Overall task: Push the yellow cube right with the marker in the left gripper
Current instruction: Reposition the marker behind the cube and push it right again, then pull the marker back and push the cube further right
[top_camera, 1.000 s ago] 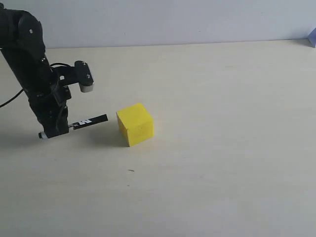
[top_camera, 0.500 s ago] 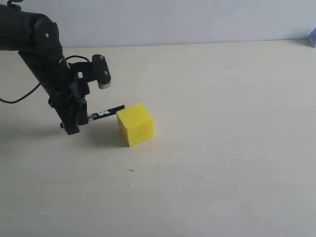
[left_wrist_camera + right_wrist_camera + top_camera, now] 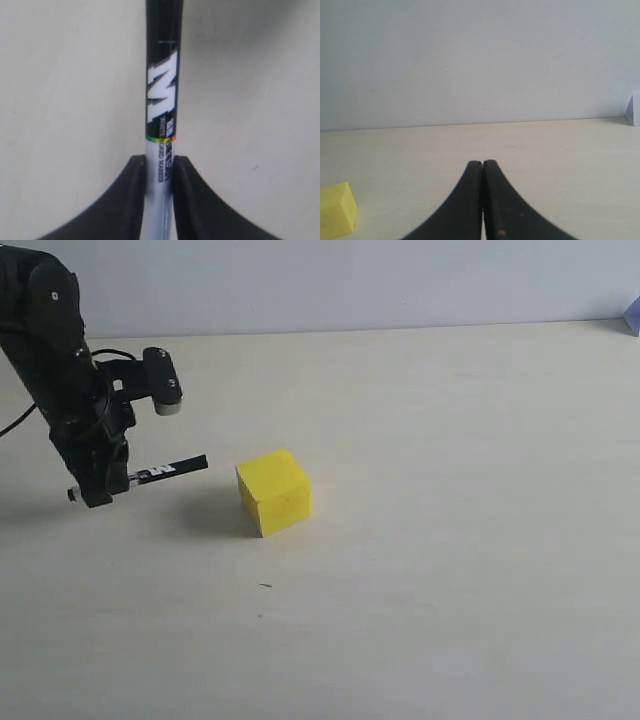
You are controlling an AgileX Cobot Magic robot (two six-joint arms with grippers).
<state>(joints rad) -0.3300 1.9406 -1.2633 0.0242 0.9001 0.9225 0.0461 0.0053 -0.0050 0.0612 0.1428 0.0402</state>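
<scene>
- Grip: my left gripper [image 3: 102, 481], at the left edge of the exterior view, is closed narrowly on the marker [image 3: 167, 469]. In the left wrist view both fingers [image 3: 131, 200] press the white barrel just behind the printed label. My right gripper [image 3: 482, 167] is closed and holds nothing.
- Position: the yellow cube [image 3: 273, 491] sits on the table [image 3: 450, 540], left of centre in the exterior view. The black cap points at it from the left, with a clear gap between them. There is no contact.
- Risk 1: the push loads the marker lengthwise. The barrel looks smooth and the hold is short, so I judge it may slide back through my fingers instead of moving the cube.
- Risk 2: the marker slopes upward toward its cap. If the cap meets the cube near its top edge, it may ride over the top.
- Risk 3: the cube sits turned, with a corner toward the camera. An off-centre push would probably spin it rather than send it straight right.
</scene>
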